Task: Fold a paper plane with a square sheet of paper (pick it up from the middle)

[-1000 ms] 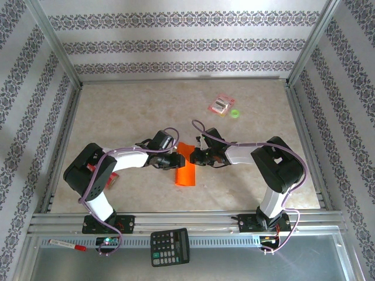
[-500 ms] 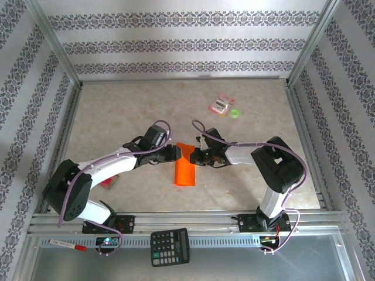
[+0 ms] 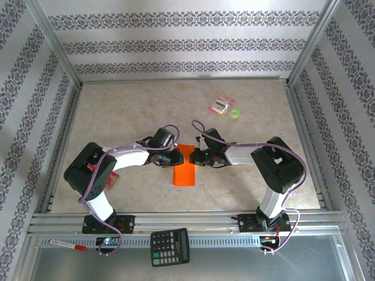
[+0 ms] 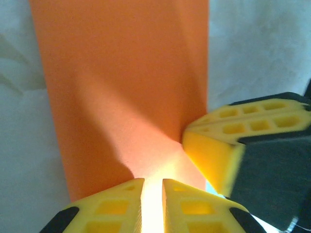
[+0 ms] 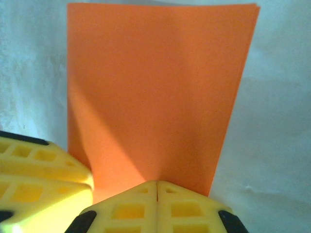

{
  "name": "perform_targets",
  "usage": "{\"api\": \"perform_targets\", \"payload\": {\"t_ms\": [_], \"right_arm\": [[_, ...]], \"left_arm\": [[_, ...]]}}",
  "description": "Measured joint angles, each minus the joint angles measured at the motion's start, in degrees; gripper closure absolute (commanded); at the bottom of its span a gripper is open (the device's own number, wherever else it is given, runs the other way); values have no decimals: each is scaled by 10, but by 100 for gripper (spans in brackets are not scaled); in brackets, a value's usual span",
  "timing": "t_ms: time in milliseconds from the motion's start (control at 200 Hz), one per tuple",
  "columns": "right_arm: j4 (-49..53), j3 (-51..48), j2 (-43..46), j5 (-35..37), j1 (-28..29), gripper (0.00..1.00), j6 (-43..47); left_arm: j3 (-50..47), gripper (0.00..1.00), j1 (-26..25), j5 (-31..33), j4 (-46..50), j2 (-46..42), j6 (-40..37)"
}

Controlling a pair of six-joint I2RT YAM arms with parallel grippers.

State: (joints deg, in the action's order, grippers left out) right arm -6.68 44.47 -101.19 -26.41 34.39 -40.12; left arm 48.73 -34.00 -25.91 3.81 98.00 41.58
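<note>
The left gripper (image 4: 152,187) is slightly open over the paper (image 3: 184,170); the right gripper (image 5: 157,187) holds it, ready to fold.

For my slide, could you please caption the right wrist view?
Right gripper pinched shut on the folded orange paper, the left gripper's fingers alongside.

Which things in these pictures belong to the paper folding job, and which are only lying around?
Job: folded orange paper; left gripper; right gripper.
Lying about: calculator; pink-red packet; green ring; red-capped pen.
</note>
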Motion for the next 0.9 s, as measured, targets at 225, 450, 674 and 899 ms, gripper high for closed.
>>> {"api": "perform_targets", "payload": {"t_ms": [225,450,674,899], "right_arm": [[0,0,0,0,0,100,0],[0,0,0,0,0,100,0],[0,0,0,0,0,100,0],[0,0,0,0,0,100,2]], "left_arm": [[-16,83,10,-2,-22,11,0],[-21,76,15,-21,-36,9,2],[-4,75,25,-24,-34,5,2],[25,76,48,-26,-34,16,-7]]}}
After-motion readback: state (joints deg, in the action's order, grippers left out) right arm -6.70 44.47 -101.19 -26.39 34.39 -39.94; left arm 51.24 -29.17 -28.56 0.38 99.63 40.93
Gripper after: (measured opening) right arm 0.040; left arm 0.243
